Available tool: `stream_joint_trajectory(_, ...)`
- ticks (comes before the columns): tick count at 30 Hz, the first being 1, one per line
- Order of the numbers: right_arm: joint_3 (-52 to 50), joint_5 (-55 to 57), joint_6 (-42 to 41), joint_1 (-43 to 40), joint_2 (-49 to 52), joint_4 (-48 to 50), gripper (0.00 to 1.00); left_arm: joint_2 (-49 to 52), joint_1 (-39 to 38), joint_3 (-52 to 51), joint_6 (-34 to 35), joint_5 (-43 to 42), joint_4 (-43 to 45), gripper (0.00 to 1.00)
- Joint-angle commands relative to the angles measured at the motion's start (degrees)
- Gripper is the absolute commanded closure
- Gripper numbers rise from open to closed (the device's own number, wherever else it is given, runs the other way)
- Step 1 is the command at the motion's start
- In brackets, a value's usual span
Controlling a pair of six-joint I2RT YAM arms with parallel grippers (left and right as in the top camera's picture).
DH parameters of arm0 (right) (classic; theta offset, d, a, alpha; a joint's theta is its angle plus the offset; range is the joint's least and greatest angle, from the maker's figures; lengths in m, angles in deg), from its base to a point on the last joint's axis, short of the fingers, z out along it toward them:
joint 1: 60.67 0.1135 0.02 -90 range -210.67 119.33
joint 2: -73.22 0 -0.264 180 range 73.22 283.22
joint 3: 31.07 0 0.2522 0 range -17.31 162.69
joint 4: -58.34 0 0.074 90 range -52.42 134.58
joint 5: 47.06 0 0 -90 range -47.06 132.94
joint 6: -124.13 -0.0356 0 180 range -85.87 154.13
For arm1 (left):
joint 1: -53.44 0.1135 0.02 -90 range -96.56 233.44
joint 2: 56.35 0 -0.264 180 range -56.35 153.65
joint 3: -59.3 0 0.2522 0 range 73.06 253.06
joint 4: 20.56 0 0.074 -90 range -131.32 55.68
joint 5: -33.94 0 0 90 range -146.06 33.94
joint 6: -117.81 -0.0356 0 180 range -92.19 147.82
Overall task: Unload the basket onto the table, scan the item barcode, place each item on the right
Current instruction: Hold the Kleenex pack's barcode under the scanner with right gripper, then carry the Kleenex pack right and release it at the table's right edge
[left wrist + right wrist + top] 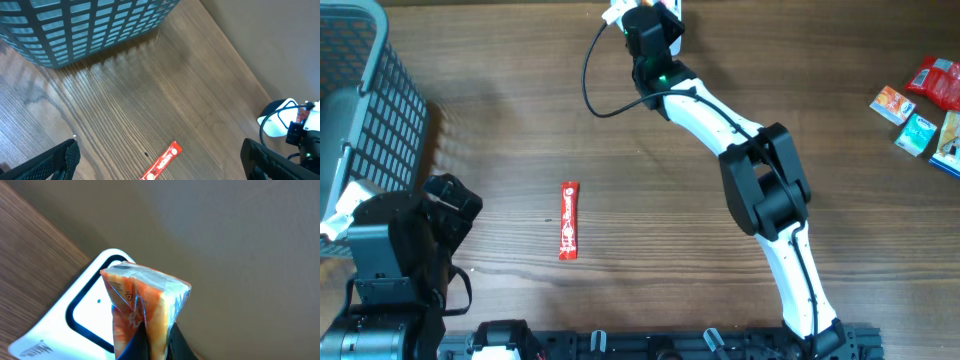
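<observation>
Your right pincer gripped one orange packet; your left pincer gaped wide; one red stick lay outside one basket.

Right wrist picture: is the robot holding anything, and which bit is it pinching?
Yes. The right tool pinches an orange packet by its lower end, with the rest sticking up in front of the white scanner.

Grey mesh basket on the wooden bench's left, red stick packet mid-bench, small colourful packets far right.
</observation>
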Motion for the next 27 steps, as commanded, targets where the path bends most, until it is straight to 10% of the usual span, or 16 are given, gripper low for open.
stream_joint_trajectory(1,0.48,2.75,6.73,-0.13,-0.22,1.33,0.95,0.0,0.46,0.22,0.52,-0.07,0.17,0.0)
stream_joint_trajectory(15,0.48,26.1,7.34,-13.66,-1.73,11.04,0.96,0.0,0.46,0.22,0.52,-0.07,0.17,0.0)
stream_joint_trajectory(27,0.46,49.94,-28.57,-36.83,-1.73,-26.77,0.96,0.0,0.46,0.22,0.52,-0.07,0.17,0.0)
